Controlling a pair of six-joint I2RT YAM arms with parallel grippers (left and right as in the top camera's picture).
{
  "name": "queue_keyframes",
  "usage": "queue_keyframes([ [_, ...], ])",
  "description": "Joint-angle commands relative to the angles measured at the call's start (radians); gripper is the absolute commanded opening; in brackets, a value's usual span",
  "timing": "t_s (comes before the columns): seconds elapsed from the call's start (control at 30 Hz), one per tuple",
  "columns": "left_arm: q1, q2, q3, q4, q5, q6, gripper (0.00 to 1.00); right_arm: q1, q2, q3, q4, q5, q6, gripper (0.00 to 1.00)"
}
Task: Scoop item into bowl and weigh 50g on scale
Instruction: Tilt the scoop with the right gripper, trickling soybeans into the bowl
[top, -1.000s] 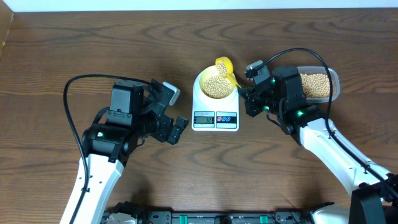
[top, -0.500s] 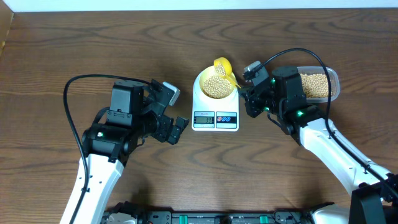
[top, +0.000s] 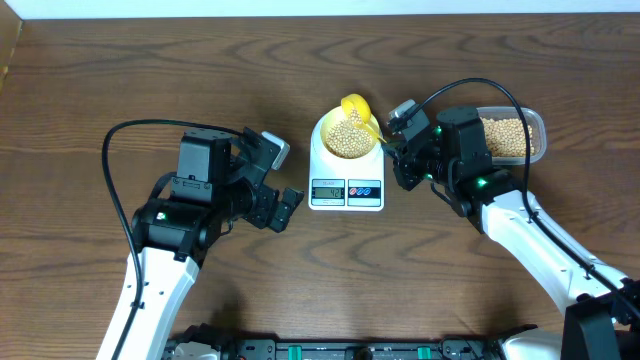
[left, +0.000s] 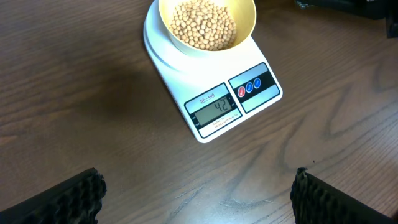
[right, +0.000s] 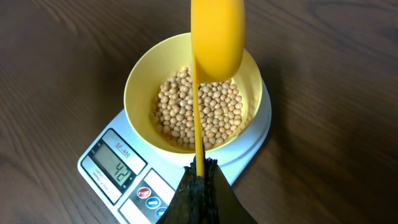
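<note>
On wood-grain table (top: 110, 70), white scale (top: 346, 190)

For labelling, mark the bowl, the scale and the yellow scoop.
bowl (right: 142, 93), right wrist view, on its inner wall, left side.
scale (left: 214, 111), left wrist view, on its grey display.
scoop (right: 217, 37), right wrist view, on its broad head.

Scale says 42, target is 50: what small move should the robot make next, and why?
Probably keep the yellow scoop, clamped in the right tool, over the bowl and tip out a few more beans. The scale shows 42, short of 50, and the scoop is still tipped over the bowl.
</note>
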Motion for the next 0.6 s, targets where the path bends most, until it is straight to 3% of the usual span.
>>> queue_keyframes([
  [0.0,0.002,0.001,-0.006,0.000,-0.006,-0.013,0.98,0.008,-0.006,0.008,-0.003,0.001,-0.015,0.01],
  [0.57,0.002,0.005,-0.006,0.000,-0.006,-0.013,0.98,0.008,-0.019,0.008,-0.013,-0.010,0.147,0.01],
])
